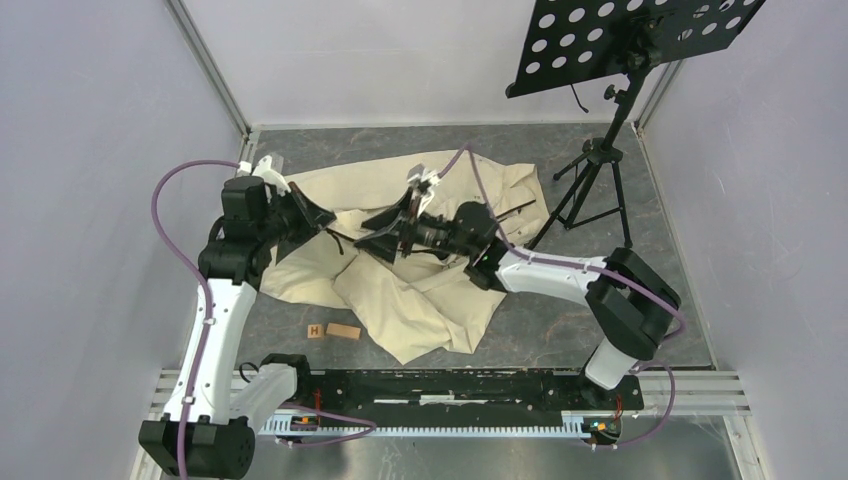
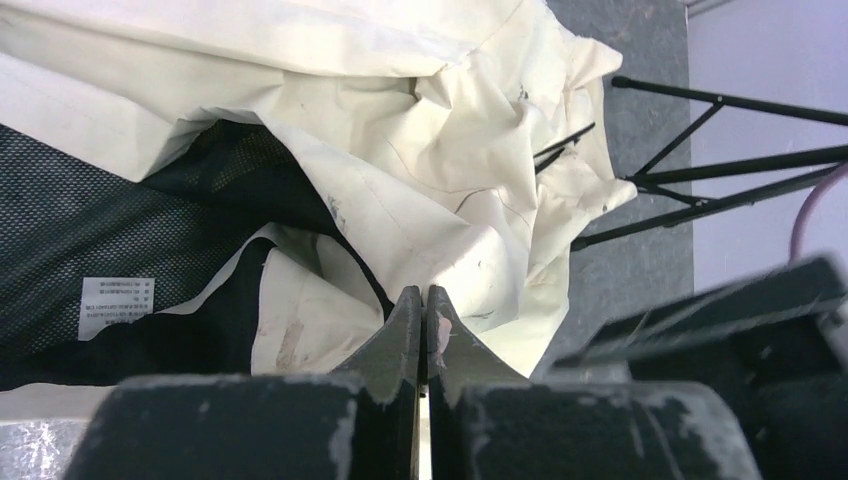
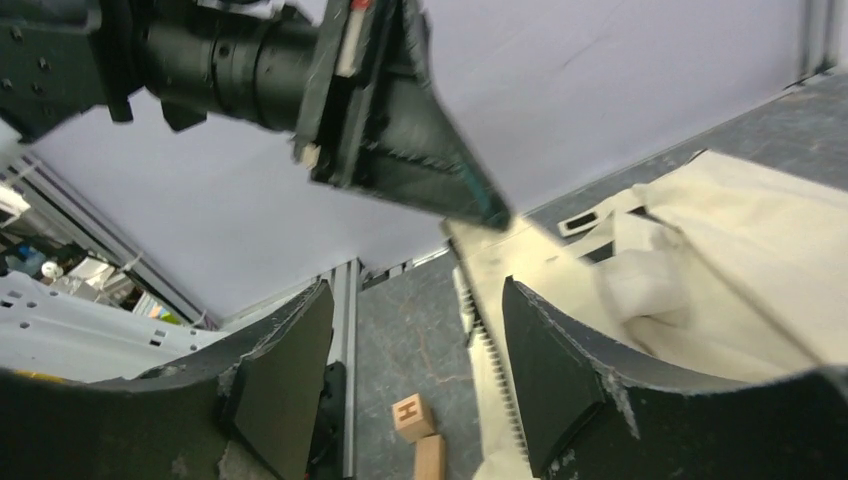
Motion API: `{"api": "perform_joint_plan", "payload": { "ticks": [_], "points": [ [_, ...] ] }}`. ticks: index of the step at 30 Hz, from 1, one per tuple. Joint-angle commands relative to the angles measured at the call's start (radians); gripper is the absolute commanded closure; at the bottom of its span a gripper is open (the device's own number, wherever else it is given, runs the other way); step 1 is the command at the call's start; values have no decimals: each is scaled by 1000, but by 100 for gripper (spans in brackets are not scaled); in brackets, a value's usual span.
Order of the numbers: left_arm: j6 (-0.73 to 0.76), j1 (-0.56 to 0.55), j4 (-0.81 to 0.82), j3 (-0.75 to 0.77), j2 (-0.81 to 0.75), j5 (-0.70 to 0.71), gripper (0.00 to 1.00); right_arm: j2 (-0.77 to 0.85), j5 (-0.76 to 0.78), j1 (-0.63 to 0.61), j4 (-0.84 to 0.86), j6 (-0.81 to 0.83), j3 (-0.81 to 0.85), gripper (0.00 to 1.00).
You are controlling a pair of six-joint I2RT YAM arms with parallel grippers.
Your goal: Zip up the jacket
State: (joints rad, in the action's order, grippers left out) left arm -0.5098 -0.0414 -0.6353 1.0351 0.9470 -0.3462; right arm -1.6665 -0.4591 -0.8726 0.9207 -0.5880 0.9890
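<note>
Left gripper (image 2: 422,305) is clenched on the jacket (image 1: 420,295), which lies crumpled at centre, and lifts its zipper edge (image 3: 487,350). That edge runs lengthwise from the pinch down between the jaws of the right gripper (image 3: 415,300), which are spread wide and not touching it.

wooden block (image 3: 410,415) bears letter h; white label (image 2: 115,303) inside the jacket (image 2: 450,150) is illegible.

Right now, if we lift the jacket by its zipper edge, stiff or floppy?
Probably floppy: the jacket lies in crumpled folds. Likely light: thin fabric, creasing sharply. The zipper edge hangs limp below the left gripper, so expect sag.
</note>
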Motion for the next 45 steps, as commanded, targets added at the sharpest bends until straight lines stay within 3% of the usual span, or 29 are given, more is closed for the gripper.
{"api": "perform_joint_plan", "payload": {
  "ticks": [1, 4, 13, 19, 22, 24, 27, 28, 31, 36, 45],
  "points": [
    [-69, -1, 28, 41, -35, 75, 98, -46, 111, -84, -127, 76, 25, 40],
    [-101, -1, 29, 45, -24, 81, 98, -94, 137, -104, -117, 60, 59, 45],
    [-128, 0, 15, 52, -22, 89, 98, -216, 204, -129, -109, 121, 185, 41],
    [-134, -1, 8, 66, -19, 91, 98, -258, 253, -141, -99, 143, 236, 50],
    [-135, -1, 5, 68, -19, 90, 98, -258, 281, -146, -95, 157, 247, 59],
    [-123, -1, -1, 71, -17, 95, 98, -246, 307, -149, -106, 169, 247, 72],
    [-65, 0, -11, 72, -11, 129, 98, -206, 367, -146, -217, 132, 244, 100],
    [-41, -1, -13, 70, -10, 162, 98, -189, 370, -143, -270, 116, 242, 100],
    [19, 6, -7, 57, -18, 221, 98, -161, 311, -115, -428, 57, 257, 100],
    [18, 30, 57, 22, -40, 224, 98, -191, 42, -28, -567, 15, 309, 100],
    [42, 34, 66, 82, -4, 459, 98, -254, -137, 11, -807, 338, 441, 100]
  ]
}}
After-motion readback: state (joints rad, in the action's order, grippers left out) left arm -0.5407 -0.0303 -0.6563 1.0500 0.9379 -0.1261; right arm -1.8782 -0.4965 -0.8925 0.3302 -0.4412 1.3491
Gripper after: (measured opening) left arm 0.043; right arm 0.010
